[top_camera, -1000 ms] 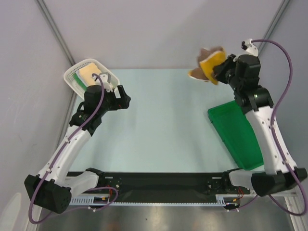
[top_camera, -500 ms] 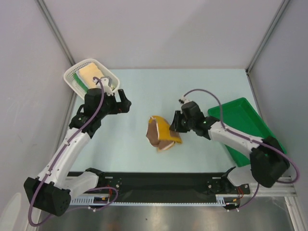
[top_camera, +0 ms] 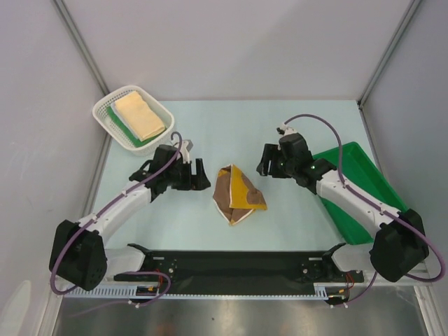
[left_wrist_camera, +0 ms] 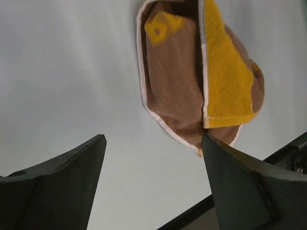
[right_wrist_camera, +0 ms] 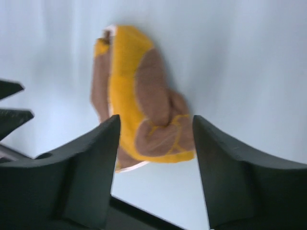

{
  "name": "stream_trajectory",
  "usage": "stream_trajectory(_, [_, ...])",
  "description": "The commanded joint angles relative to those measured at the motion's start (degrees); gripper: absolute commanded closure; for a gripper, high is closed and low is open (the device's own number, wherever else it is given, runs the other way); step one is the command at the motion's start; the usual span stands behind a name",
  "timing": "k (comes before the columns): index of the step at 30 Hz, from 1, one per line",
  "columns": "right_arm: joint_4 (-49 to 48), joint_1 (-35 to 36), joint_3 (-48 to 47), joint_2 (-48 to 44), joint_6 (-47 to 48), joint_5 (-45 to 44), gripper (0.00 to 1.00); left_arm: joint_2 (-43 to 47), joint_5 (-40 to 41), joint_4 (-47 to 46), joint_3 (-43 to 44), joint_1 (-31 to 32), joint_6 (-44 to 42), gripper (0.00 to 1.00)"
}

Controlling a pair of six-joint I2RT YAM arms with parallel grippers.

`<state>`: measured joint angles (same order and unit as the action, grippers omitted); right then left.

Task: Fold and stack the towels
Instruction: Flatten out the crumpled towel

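Bright, even light with faint, soft shadows.
Overhead view sharp; right wrist view smeared, blurring the crumpled brown-and-yellow terry towel (right_wrist_camera: pixel 144 120); dark gripper fingers (left_wrist_camera: pixel 53 187) along the lower frame edges look soft.

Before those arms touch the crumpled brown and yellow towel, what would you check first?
1. The brown and yellow towel lies free on the table, with nothing gripping it: ok.
2. The left gripper is open and empty: ok.
3. The right gripper is open and empty: ok.
4. That towel is spread flat for folding: not ok, it is bunched up.
5. The folded towel sits neatly in the white basket: ok.
6. More towels wait in the green tray: not ok, it is empty.
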<state>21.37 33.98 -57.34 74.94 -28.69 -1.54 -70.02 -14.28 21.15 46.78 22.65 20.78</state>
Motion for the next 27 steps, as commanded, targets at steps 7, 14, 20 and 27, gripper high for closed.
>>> stream_trajectory(7, [-1.4,4.9,5.7,0.8,6.4,6.6,0.50,-7.2,-5.0,-12.3,-7.6,4.4,9.2,0.24])
stream_trajectory(14, [-6.8,20.8,3.3,4.1,16.7,-5.0,0.65,-6.1,-2.5,-18.6,-12.7,2.3,16.4,0.38])
stream_trajectory(20, [-8.0,26.7,0.4,13.0,20.4,-11.2,0.65,1.6,-4.5,-20.9,-18.6,-4.5,19.7,0.31])
stream_trajectory(27, [-6.3,28.3,-4.0,21.4,25.6,-15.6,0.59,3.7,-5.3,-20.4,-19.3,-6.6,18.2,0.27])
